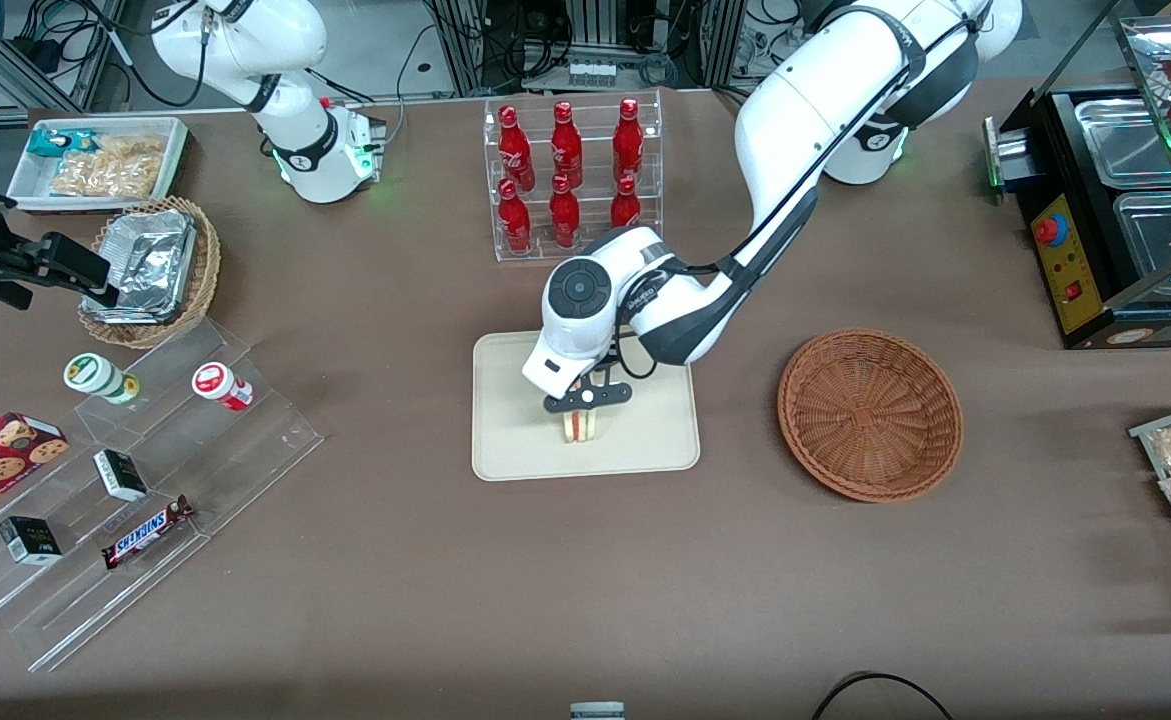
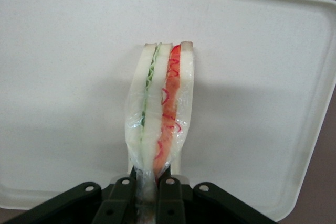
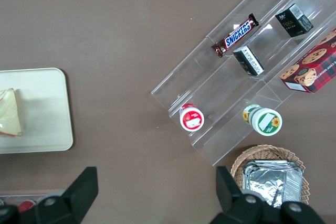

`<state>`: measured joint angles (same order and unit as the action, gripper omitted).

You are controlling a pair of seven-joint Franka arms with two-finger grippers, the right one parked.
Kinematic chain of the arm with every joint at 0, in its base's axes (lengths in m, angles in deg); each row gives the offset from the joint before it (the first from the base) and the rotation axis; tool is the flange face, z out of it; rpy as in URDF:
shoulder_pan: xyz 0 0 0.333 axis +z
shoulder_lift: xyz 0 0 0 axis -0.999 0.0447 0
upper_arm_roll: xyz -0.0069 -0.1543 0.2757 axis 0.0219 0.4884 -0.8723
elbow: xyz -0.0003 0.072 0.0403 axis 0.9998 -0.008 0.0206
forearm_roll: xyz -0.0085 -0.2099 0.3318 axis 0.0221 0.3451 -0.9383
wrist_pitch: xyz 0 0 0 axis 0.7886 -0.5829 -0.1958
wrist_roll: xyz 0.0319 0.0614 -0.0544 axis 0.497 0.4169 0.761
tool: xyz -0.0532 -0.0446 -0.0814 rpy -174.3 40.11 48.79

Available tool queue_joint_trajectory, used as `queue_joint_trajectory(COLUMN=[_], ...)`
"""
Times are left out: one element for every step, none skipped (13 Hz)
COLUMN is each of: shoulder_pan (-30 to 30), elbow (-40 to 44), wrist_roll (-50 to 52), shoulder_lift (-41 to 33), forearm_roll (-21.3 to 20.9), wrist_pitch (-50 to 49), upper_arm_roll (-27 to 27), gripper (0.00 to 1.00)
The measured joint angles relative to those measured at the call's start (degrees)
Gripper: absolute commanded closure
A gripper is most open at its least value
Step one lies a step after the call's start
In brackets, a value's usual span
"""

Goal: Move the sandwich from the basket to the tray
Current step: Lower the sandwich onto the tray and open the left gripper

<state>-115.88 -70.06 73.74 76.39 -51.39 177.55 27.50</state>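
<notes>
- The gripper (image 1: 585, 402) is pinching the sandwich (image 2: 160, 114) between nearly closed fingers (image 2: 122, 195), over the tray (image 1: 505, 440).
- The basket (image 1: 870, 413) is lying empty, so only lowering and releasing is remaining, I think.

You're seeing the gripper (image 2: 152, 184) cutting off at the frame edge — its fingers (image 2: 167, 182) are covering the sandwich's (image 2: 160, 114) 6 o'clock end.
</notes>
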Motion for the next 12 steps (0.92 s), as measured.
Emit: queue_joint_trajectory(shoulder_pan=[-0.1, -0.1, -0.2, -0.2, -0.2, -0.1, -0.1, 0.0, 0.1, 0.1, 0.1, 0.2], elbow=[0.0, 0.0, 0.0, 0.0, 0.1, 0.2, 0.5, 1.0, 1.6, 2.1, 2.5, 2.7], wrist_roll=[0.0, -0.2, -0.5, -0.6, -0.6, -0.6, -0.6, -0.4, 0.1, 1.0, 1.8, 2.2], shoulder_lift=[0.1, 0.2, 0.3, 0.3, 0.3, 0.3, 0.3, 0.3, 0.1, -0.5, -1.4, -2.8], forearm_roll=[0.0, 0.0, 0.0, 0.0, 0.0, 0.0, 0.0, 0.1, 0.3, 0.3, 0.3, 0.3], wrist_pitch=[0.0, 0.0, 0.0, 0.0, 0.0, 0.0, 0.0, 0.0, 0.0, 0.0, -0.5, -1.9], upper_arm_roll=[0.0, 0.0, 0.0, 0.0, 0.0, 0.0, 0.0, 0.0, 0.0, 0.0, 0.0, 0.0], gripper=[0.94, 0.76, 0.12, 0.00, 0.00, 0.00, 0.00, 0.00, 0.00, 0.00, 0.00, 0.00])
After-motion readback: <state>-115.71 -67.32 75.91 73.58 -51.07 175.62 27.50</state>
